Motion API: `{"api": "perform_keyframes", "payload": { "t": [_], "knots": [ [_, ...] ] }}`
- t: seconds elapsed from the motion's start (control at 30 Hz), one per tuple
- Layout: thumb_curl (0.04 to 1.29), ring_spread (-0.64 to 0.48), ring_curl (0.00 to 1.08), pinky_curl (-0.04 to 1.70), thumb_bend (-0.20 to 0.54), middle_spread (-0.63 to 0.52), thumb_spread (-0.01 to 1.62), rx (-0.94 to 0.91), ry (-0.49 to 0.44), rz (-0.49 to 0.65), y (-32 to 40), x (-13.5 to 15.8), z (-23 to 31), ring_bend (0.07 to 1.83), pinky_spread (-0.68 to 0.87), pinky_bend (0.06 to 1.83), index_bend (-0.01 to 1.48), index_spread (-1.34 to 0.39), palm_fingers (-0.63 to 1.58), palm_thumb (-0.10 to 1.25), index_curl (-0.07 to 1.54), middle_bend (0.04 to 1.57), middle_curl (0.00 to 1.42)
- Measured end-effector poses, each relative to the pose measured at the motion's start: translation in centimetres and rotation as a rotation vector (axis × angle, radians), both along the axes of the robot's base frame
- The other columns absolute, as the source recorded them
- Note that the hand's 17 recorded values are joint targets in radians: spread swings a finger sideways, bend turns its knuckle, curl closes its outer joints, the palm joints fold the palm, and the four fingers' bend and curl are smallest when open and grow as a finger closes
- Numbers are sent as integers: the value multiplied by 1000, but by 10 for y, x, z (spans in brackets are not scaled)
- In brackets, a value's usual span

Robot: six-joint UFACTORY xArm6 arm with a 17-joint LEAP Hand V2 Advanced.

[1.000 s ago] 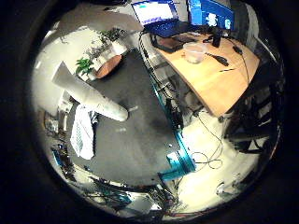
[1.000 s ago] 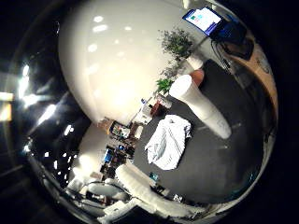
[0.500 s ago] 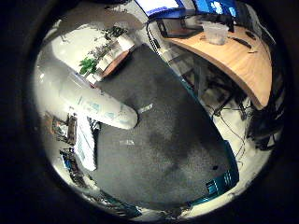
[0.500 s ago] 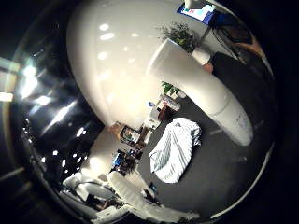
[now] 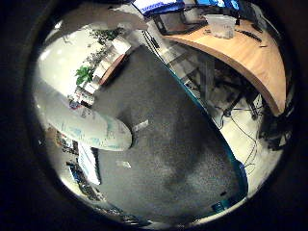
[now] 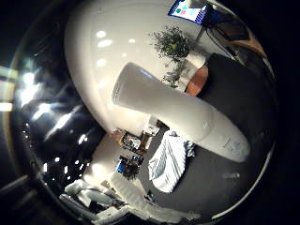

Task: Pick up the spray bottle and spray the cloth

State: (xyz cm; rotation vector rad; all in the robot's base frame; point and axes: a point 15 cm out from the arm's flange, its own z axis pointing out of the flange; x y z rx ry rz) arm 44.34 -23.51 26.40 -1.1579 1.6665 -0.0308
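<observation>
— Where is the spray bottle [image 6: 187,115] seen?

— It is seen standing on the dark surface [image 5: 173,154]. A large part of the middle of the thumb-side view is filled by its white body, so it is held to be close to the palm. In the little-finger-side view it is shown smaller, with pale blue markings on its side.

— And the cloth [image 6: 168,161]?

— A white, faintly striped cloth is seen lying crumpled on the same dark surface, just beside the bottle's lower part. Whether the two are touching cannot be told.

— What is shown of the hand [image 6: 136,199]?

— Only white parts are seen, along the rim of the thumb-side view, on the far side of the cloth from the bottle. No contact with the bottle is shown. Whether the fingers are spread, pressed together or closed on anything cannot be told.

— What else is found around?

— A small pale tag [image 5: 141,126] is seen on the dark surface near the bottle's base. Past the edge of the surface, a curved wooden desk [image 5: 250,57] is shown, with a clear plastic container [image 5: 221,25] set on it and lit screens [image 5: 159,6] behind. A leafy plant [image 6: 173,42] is seen against the white wall beyond the bottle.
</observation>
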Motion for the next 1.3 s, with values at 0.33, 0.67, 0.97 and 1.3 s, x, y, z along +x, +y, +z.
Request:
{"api": "perform_keyframes", "payload": {
  "t": [0.33,0.67,0.97,1.3],
  "knots": [
    [317,313,220,110,-31,201,935,32,15,53,32,30,16,475,603,1145,159,-114,148,184,279,211,333],
    [335,-219,338,82,-8,-230,989,33,50,38,63,49,-8,1029,-13,1289,105,-324,900,303,193,586,450],
    [548,-242,545,317,160,-253,1176,79,18,12,78,64,-1,1338,-352,1375,1027,-352,1308,867,615,1181,710],
    [758,-207,605,451,47,-197,947,92,2,39,82,66,18,1447,-299,1409,1145,-280,1210,971,693,1314,749]
  ]
}}
